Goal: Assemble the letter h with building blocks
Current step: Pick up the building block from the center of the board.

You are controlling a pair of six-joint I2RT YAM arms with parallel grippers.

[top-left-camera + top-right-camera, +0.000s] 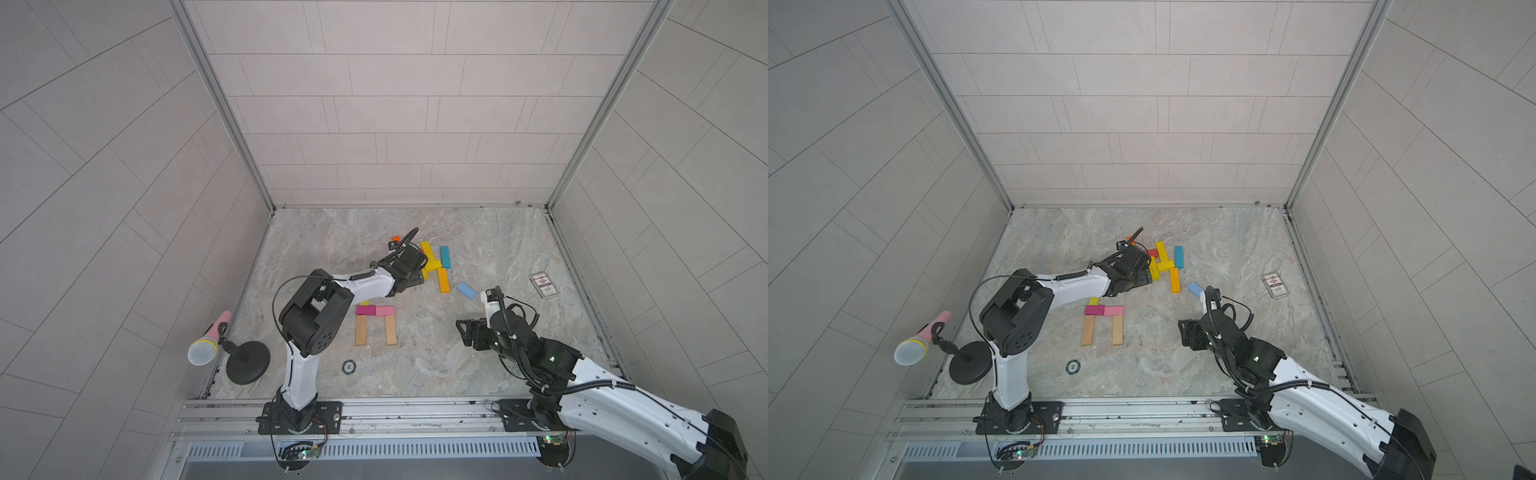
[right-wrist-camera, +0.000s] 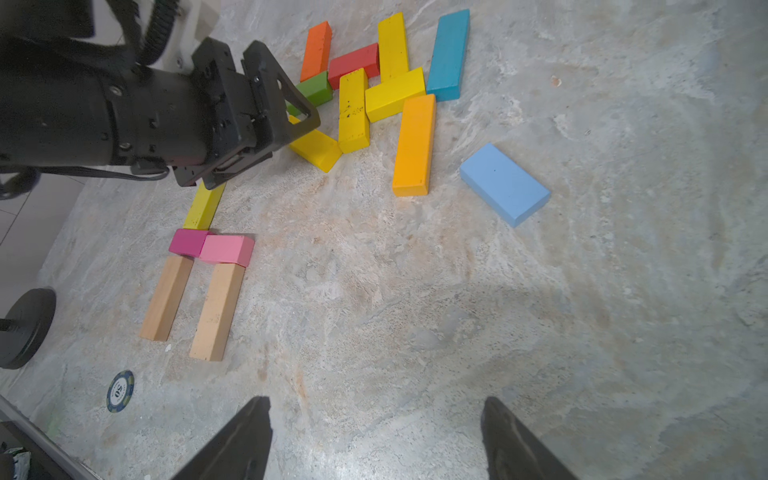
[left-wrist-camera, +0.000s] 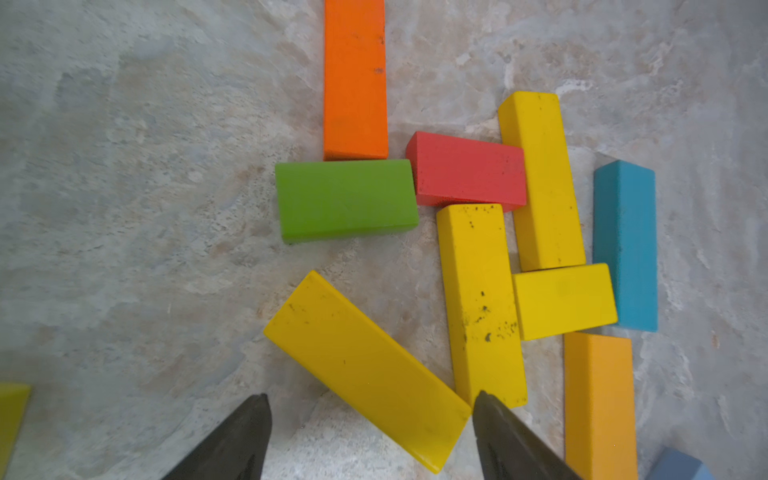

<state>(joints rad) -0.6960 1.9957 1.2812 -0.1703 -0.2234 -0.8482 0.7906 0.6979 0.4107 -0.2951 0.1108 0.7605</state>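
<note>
Right wrist view first, since it's nearest the base: the right gripper (image 2: pixel 374 399) has its jaws spread wide over bare marble-look tabletop (image 2: pixel 540 332) and holds nothing. I'd guess it's parked there so the other arm has room.

Just past it is the h so far. Two plain wooden bars (image 2: pixel 166 297) lie side by side as legs. A magenta short block (image 2: pixel 189 242) caps one and a pink short block (image 2: pixel 226 249) caps the other, touching to make the arch. A yellow-green bar (image 2: pixel 205 205) carries the stem further up. Looks nearly done, though the stem might want one more piece.

Further out, the left gripper (image 3: pixel 370 397) hangs low over the spare pile. Its jaws are apart on either side of the near end of a tilted long yellow block (image 3: pixel 365 370), not pinching yet. Probably chosen because it lies loose at the pile's edge. The green block (image 3: pixel 347 199), red block (image 3: pixel 469 168) and orange bar (image 3: pixel 355 79) beyond are packed together, touching.
</note>
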